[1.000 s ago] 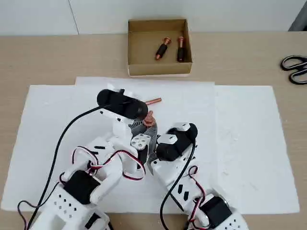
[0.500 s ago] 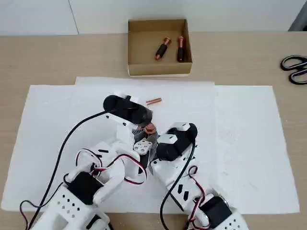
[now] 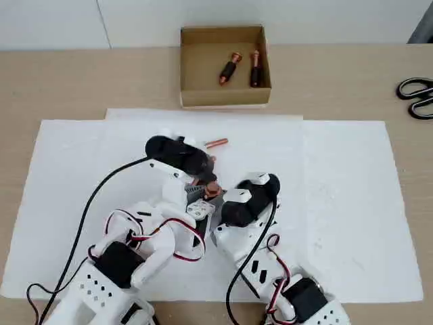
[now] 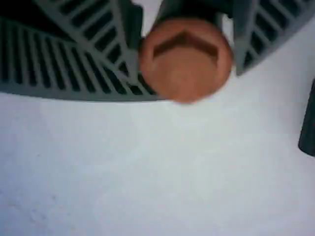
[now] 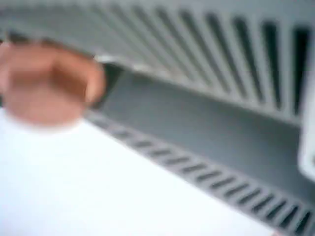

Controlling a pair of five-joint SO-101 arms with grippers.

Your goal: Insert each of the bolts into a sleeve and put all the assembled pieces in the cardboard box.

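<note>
A copper bolt [image 3: 212, 189] is held head-up over the white sheet, with my left gripper [image 3: 206, 187] shut on it. In the left wrist view its round head [image 4: 184, 61] sits between grey ribbed fingers [image 4: 74, 54]. My right gripper [image 3: 215, 204] meets it from the near side and is shut on a black sleeve [image 5: 111, 78], of which only a sliver shows beside the bolt head [image 5: 47, 86]. A loose bolt [image 3: 216, 143] lies on the sheet farther back. The cardboard box [image 3: 191, 68] at the back holds two assembled pieces [image 3: 230, 68].
A white paper sheet [image 3: 338, 203] covers the middle of the wooden table. Black scissors [image 3: 416, 95] lie at the right edge. Both arm bases crowd the near edge, and a black cable [image 3: 88, 203] loops over the sheet on the left.
My left gripper has carried the bolt toward the near side, down to the right gripper. The right arm has stayed in place.
</note>
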